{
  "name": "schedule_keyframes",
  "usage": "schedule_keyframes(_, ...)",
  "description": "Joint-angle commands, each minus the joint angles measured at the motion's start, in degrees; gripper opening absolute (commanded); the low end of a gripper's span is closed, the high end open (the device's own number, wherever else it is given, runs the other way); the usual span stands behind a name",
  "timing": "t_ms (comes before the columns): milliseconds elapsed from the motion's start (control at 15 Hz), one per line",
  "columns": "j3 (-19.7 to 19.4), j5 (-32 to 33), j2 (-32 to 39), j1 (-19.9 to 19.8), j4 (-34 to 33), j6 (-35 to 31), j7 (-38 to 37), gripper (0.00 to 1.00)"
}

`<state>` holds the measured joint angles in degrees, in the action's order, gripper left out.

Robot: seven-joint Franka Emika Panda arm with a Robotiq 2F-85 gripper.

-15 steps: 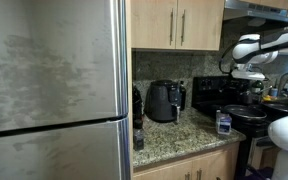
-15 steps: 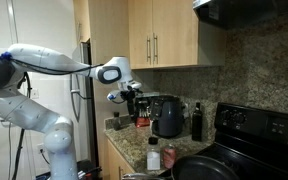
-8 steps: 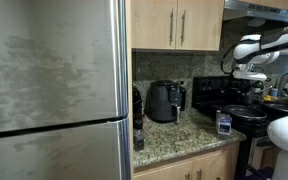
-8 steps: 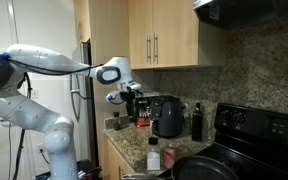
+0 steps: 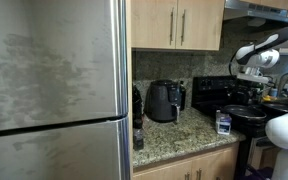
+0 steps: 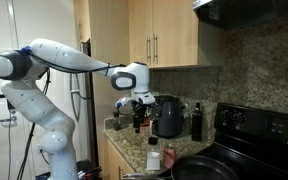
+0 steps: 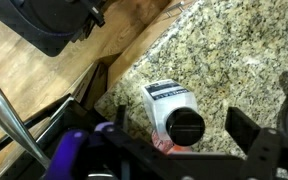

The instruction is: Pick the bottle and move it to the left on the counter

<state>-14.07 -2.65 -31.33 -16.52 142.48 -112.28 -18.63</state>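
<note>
One bottle (image 7: 172, 108) stands on the counter (image 7: 234, 50) below the wide-spread gripper (image 6: 137, 115).

white arm (image 6: 74, 58) of smooth rounded glossy sections, dark grey caps at the joints, black claw (image 6: 136, 112) at its tip, purple part (image 7: 72, 148) beside the wrist camera

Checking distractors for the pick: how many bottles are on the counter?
2. A white bottle at the counter's front edge, by the pan; a slim dark bottle between the air fryer and the stove. The end effector may hide others.
</note>
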Motion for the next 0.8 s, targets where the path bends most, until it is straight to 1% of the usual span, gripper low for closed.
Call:
schedule_keyframes(0, 1.07, -0.80, 1.04, -1.26, -0.63, 0.22, 0.37, 1.00)
schedule_keyframes(133, 2.00, -0.29, 6.10, -1.68, -3.07, -0.59, -3.41, 1.00)
schedule_keyframes(267, 2.55, -1.28, 7.95, -1.23, -3.58, -3.77, -5.90, 1.00)
schedule_keyframes(467, 4.66, 0.63, 11.48, -1.87, -5.06, -8.93, -13.28, 1.00)
schedule_keyframes(533, 4.99, 0.71, 12.90, -1.63, -6.14, -8.33, -14.75, 1.00)
schedule_keyframes(667, 5.18, 0.09, 13.64, -0.12, -6.74, -6.83, -13.63, 1.00)
schedule_keyframes(733, 4.81, 0.14, 11.68, -0.53, -4.85, -7.81, -13.42, 1.00)
